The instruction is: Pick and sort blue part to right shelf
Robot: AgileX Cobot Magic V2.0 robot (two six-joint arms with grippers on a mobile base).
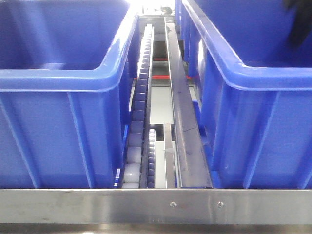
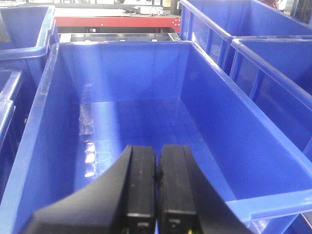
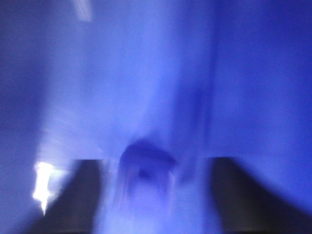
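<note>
Blue part (image 3: 145,168), blurred, between spread right fingers (image 3: 80,195); left fingers (image 2: 141,180) pressed together, holding nothing.

Right wrist view is smeared blue throughout. Right gripper (image 3: 156,195): only two dark finger shapes (image 3: 83,195), edges soft, bottoms cut by the frame. Small rounded blue blob (image 3: 145,170) between them, too blurred to identify or tell if touched. Front view: both bins (image 1: 58,78) cropped at sides and top, far end of roller track (image 1: 141,87) washed out by glare. Left gripper (image 2: 156,190) base cut off at the bottom edge.
</note>
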